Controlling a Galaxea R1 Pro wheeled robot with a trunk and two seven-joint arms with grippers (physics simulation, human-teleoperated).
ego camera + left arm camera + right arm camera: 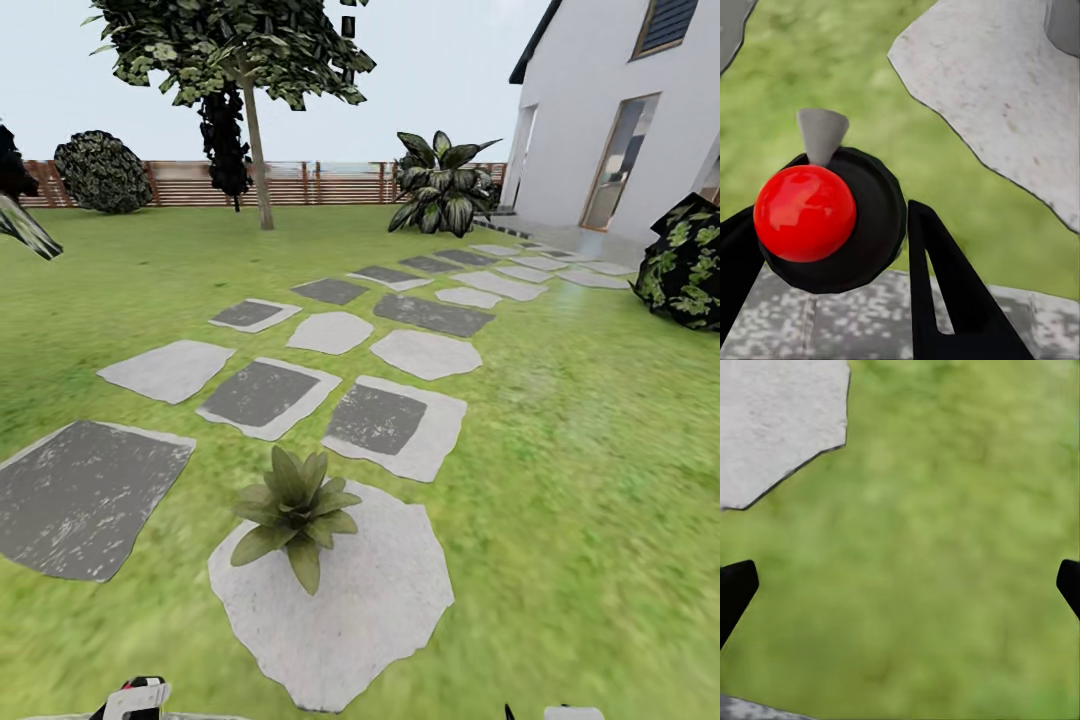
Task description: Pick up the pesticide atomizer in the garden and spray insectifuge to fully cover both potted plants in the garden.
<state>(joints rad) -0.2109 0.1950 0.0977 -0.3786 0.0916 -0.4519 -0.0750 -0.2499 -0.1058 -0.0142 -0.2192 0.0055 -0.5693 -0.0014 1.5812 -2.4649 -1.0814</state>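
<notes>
One potted plant (294, 510) sits on a pale stepping stone (340, 610) in the lawn (560, 480). The left gripper (832, 247) has its fingers (952, 292) pinching the pesticide atomizer (832, 217), red cap toward the camera. The right gripper (900, 585) hangs over grass, fingers (735, 589) spread wide.

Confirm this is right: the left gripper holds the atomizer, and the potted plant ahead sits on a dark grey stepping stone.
Wrong stone. In the head view the potted plant sits on a pale stepping stone. The left gripper does hold the atomizer.
</notes>
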